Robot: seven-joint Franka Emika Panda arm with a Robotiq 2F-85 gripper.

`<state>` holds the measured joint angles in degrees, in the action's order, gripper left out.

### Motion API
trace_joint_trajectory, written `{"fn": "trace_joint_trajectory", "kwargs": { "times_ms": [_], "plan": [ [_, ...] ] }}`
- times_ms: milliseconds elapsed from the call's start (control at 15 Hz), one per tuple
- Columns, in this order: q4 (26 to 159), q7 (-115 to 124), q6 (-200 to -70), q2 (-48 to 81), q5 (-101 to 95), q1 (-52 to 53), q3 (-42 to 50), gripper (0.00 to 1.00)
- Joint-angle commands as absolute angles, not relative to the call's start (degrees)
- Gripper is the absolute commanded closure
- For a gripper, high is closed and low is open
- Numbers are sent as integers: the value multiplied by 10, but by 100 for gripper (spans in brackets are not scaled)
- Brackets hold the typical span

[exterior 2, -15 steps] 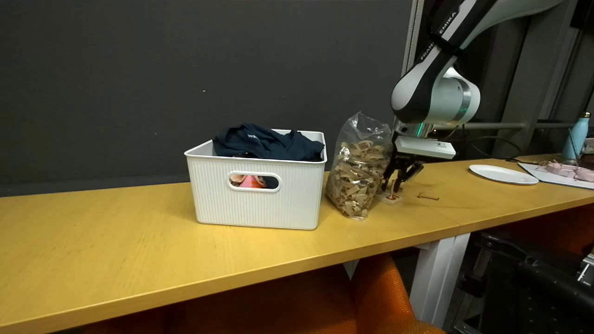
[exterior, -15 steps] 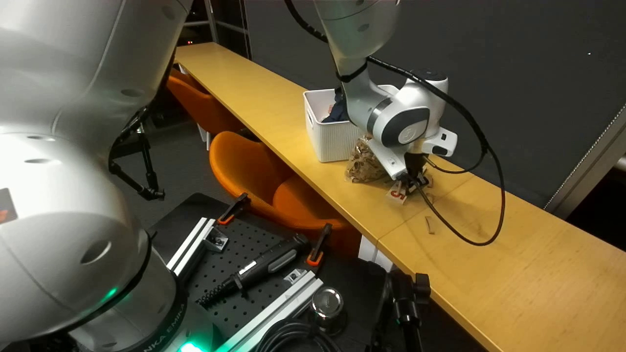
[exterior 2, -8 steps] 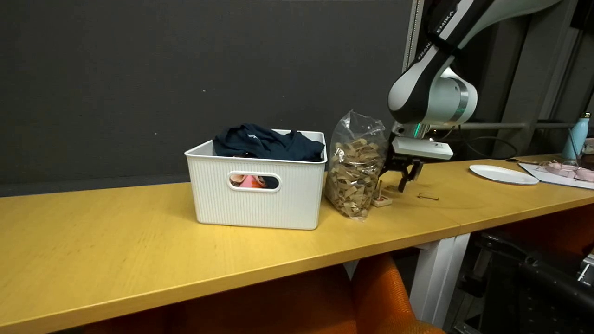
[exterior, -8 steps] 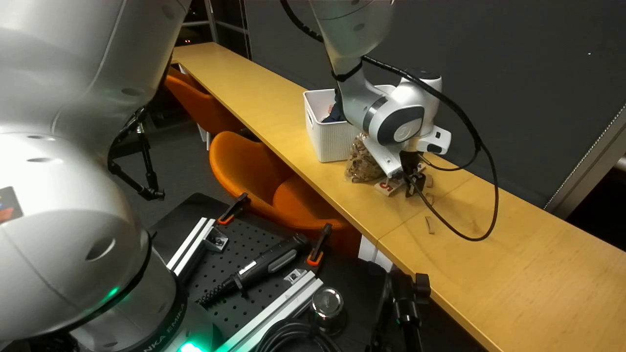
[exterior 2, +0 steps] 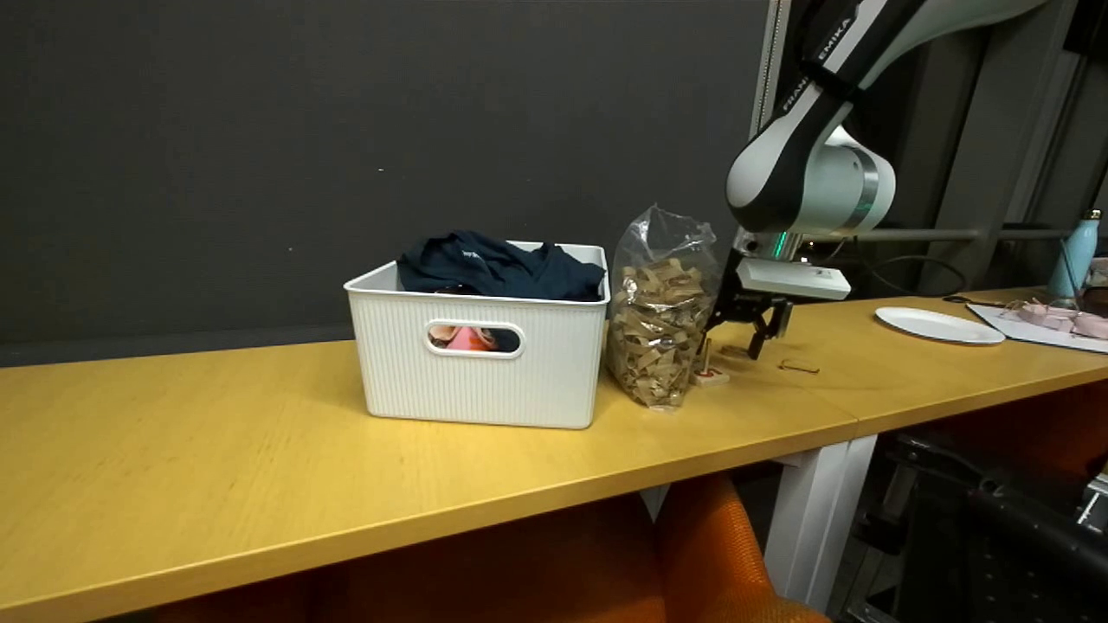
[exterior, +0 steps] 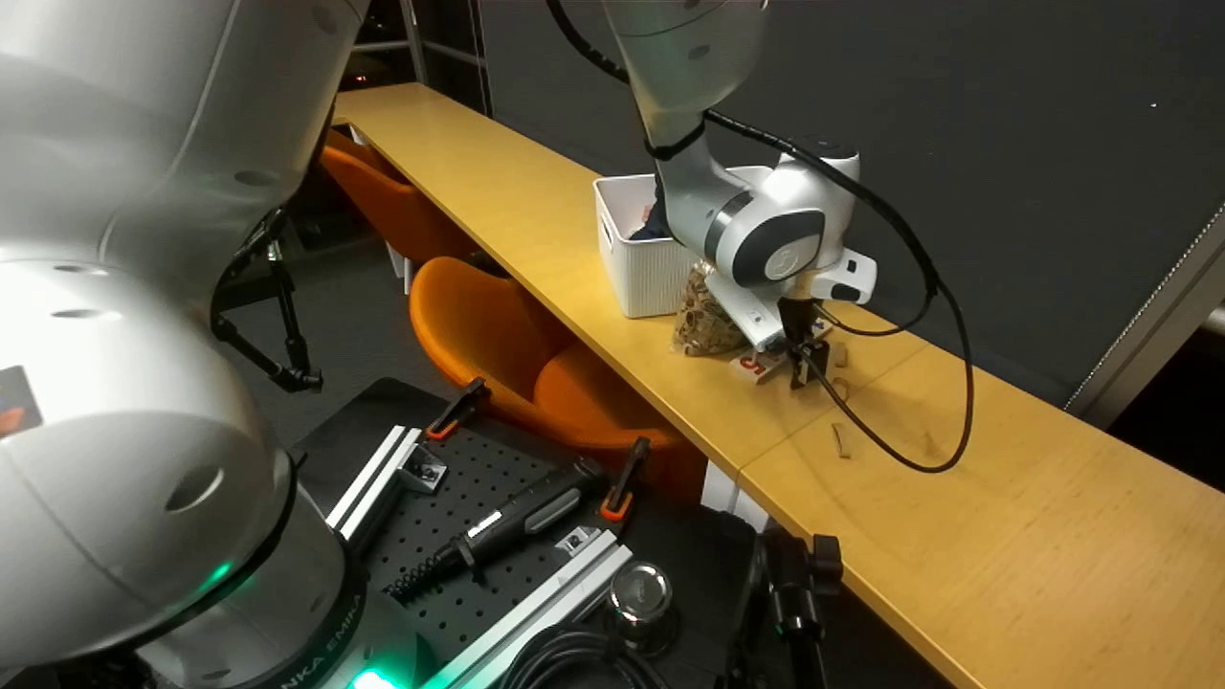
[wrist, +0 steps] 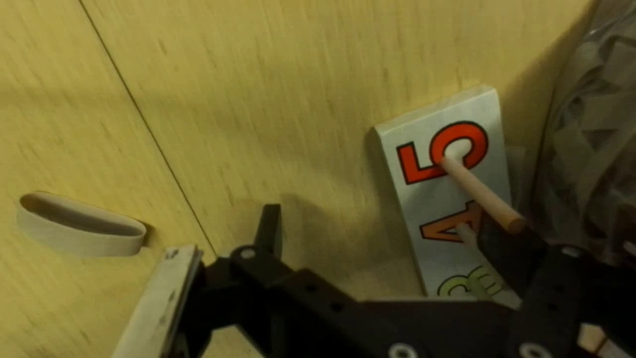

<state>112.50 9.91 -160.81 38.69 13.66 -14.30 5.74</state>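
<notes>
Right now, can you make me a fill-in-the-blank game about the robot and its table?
1. The red number on the board is ____.
2. The gripper is not shut but ____.
3. The color of the chairs by the table is ____.
4. The color of the basket beside the bag of tan bands is ____.

Missing words: 5; open; orange; white.

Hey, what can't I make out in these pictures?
Number board: lower end hidden behind the gripper, wrist view.
Bag: cut off by the right edge, wrist view.
White bin: contents mostly hidden by dark cloth and its wall, in an exterior view.
Cloth lettering: too small, in an exterior view.
</notes>
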Motion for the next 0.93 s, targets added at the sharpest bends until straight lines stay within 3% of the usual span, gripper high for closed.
{"fn": "trace_joint_trajectory", "kwargs": {
  "times_ms": [0, 867],
  "plan": [
    [1182, 61, -1615, 333, 152, -163, 33, 0],
    [1159, 34, -1624, 351, 147, -167, 23, 0]
  ]
}}
